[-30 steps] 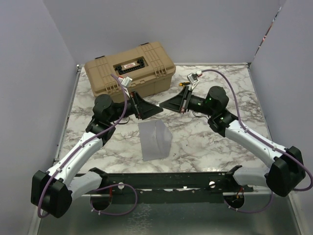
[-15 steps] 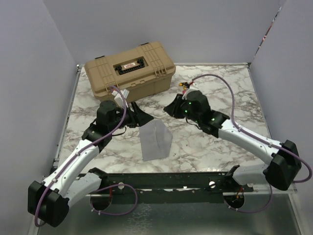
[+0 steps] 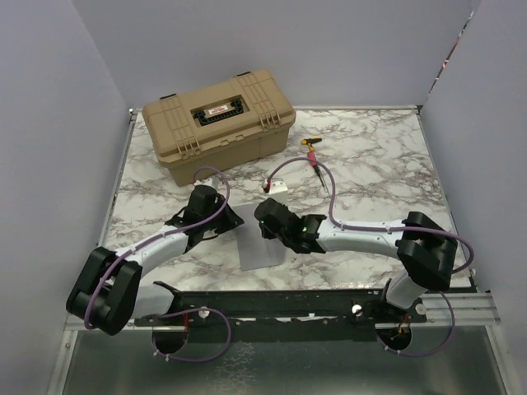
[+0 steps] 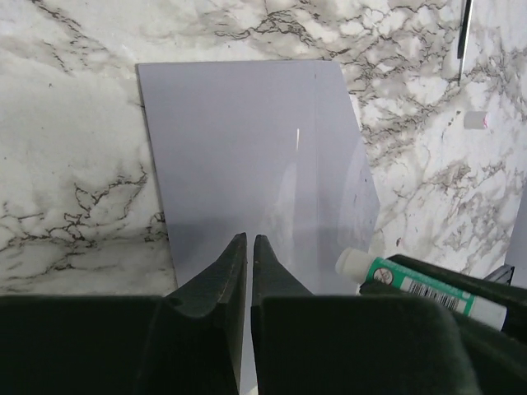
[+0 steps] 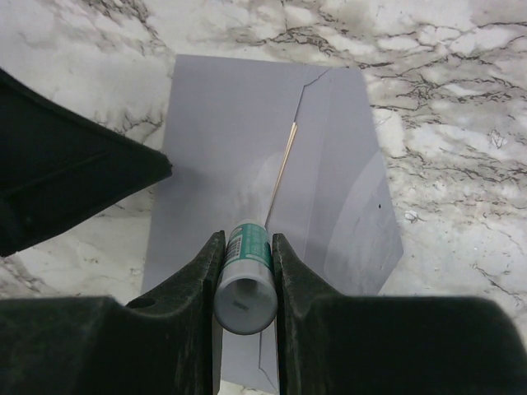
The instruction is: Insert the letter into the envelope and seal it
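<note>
Both arms have swung in over the flat envelope (image 3: 262, 245), its long axis running straight ahead of both jaws, left gripper (image 4: 249, 240) pinched shut above the left side, right gripper (image 5: 245, 247) clamping a glue stick (image 5: 244, 284) just short of the tan sliver of letter (image 5: 282, 164) showing at the seam.

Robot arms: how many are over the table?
2. The left white-and-black robot arm reaches the flat grey-lilac paper envelope from the left; the right arm from the right, its gripper clamping a green-labelled white tube. None hidden.
</note>
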Robot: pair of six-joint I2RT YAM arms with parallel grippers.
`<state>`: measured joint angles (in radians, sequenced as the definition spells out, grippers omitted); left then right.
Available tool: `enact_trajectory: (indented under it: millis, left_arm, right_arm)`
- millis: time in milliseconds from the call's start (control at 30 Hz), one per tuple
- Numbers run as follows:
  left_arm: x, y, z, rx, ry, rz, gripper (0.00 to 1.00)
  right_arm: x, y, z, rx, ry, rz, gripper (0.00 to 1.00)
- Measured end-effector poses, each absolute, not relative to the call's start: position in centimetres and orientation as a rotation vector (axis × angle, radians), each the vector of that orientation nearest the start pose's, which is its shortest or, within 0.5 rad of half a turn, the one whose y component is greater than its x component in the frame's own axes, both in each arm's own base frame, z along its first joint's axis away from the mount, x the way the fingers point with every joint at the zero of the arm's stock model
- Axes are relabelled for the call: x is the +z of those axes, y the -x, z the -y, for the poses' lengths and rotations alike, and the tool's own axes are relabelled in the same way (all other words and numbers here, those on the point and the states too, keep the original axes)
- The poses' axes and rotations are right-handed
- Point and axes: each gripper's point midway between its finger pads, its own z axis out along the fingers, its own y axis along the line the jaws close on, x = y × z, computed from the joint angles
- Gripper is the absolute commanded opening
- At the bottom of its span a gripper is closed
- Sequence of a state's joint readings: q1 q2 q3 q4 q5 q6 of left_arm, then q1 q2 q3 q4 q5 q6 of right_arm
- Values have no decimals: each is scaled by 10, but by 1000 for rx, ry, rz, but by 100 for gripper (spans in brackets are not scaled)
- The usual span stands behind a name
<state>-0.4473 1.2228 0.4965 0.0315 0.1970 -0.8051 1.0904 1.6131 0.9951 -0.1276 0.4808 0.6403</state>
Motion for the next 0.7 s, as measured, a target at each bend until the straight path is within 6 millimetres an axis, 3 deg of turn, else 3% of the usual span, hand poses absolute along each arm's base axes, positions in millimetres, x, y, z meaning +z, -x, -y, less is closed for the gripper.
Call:
enact_trajectory:
  millis: [100,333,700]
  left_arm:
    - [56,-264,199,-863,329,-2386,6]
    - [50,-279,207,-899,350,-2342,2]
    - [33,-269,201,-918,456,-2338,0]
  right_arm:
    - [84,-244,-348,334,299,-2222,0]
    - [71,-251,-355,300,316,-2188,0]
    - [51,-252,-363,274,347,-2183,0]
